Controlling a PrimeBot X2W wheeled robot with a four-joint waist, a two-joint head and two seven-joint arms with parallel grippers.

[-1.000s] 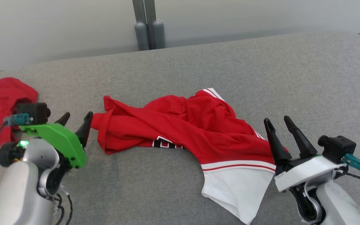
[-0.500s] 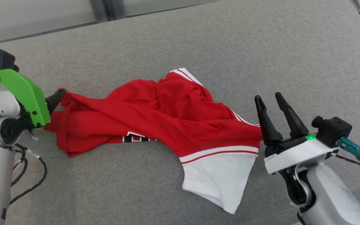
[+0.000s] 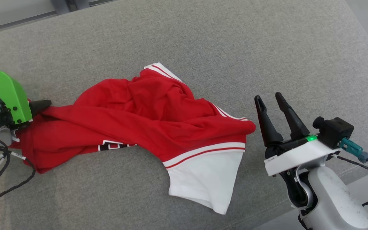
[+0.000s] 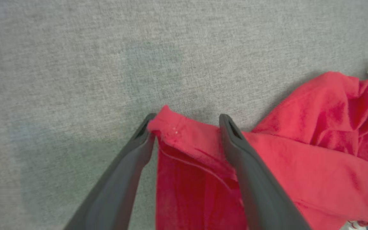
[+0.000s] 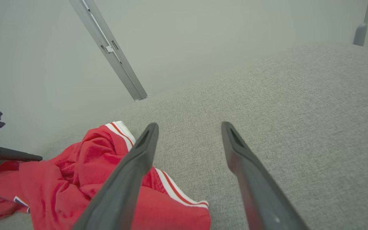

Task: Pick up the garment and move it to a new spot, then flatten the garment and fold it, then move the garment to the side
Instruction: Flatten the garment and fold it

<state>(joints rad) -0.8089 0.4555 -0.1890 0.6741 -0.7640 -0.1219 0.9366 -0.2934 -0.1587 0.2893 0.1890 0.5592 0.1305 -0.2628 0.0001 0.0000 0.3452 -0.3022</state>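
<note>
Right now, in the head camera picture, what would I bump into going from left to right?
left gripper → red and white garment → right gripper, all on the grey cushion.

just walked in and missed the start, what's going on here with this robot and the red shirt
A two-armed robot is setting up to pick up a red and white garment, crumpled on a grey padded surface. Its left gripper is open, fingers either side of a red corner of the cloth. The right gripper is open too, beside the garment's other end, holding nothing.
</note>
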